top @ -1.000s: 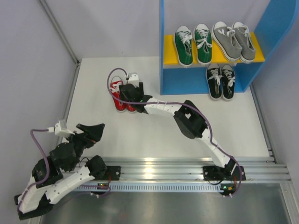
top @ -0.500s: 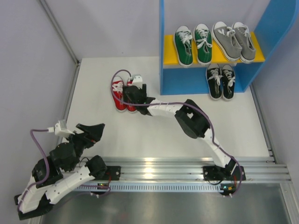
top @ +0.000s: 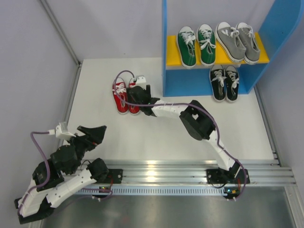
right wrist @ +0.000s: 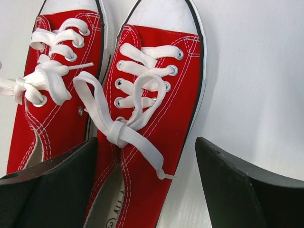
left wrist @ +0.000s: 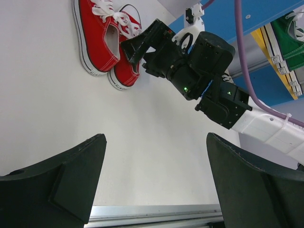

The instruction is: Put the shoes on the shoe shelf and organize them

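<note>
- Red shoes: canvas with white laces, toe caps and soles, lying side by side on the table, left of the blue shelf.
- Right gripper: released, fingers spread either side of one shoe's heel end.
- Left gripper: released, empty, well apart from the shoes.

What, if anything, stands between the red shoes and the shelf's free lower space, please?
No loose thing does. Only the shoe shelf's own left wall faces the red shoes, so they must come round to its open front, left of the black shoes. The right end effector straddles one red shoe, open.
</note>
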Robot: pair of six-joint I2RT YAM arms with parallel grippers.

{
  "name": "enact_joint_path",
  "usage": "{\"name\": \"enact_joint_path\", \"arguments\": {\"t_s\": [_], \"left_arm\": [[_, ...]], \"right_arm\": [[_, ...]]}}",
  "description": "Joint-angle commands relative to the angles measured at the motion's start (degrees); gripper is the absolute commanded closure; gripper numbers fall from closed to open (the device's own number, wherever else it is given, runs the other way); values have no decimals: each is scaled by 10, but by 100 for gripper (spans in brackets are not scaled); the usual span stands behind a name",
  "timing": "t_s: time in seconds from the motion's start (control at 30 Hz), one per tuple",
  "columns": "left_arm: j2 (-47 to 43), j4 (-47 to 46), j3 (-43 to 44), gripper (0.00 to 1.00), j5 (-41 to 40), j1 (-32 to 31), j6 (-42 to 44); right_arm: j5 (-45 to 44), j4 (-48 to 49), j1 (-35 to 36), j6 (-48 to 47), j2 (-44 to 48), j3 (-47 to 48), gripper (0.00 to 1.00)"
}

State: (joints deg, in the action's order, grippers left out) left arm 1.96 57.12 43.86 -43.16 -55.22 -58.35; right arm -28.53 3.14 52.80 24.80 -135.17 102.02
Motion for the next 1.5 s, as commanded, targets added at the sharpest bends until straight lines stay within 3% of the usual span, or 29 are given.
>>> {"name": "enact_joint_path", "arguments": {"t_s": [0.0, 0.27, 0.47, 0.6, 0.77, 1.07, 1.17, 1.47], "left_arm": [[-7, 4, 17, 9, -10, -1, 3], [-6, 4, 13, 8, -11, -1, 3], [-7, 4, 16, 8, -11, -1, 3], [-7, 4, 16, 8, -11, -1, 4], [-7, 4, 15, 8, -11, -1, 5], [-6, 4, 16, 8, -11, -1, 4], [-7, 4, 18, 8, -11, -1, 4], [-6, 4, 17, 9, -13, -1, 5]], "right_arm": [[7, -18, -9, -12, 11, 6, 19], [37, -30, -3, -34, -30, 96, 19], [13, -95, -1, -12, -69, 169, 20], [-2, -107, -8, 11, -63, 143, 20], [-10, -46, -8, 12, -16, 40, 20], [-13, -73, -9, 8, -40, 79, 21], [-8, -91, -12, 11, -56, 104, 24], [26, -94, -27, 19, -55, 84, 59]]}}
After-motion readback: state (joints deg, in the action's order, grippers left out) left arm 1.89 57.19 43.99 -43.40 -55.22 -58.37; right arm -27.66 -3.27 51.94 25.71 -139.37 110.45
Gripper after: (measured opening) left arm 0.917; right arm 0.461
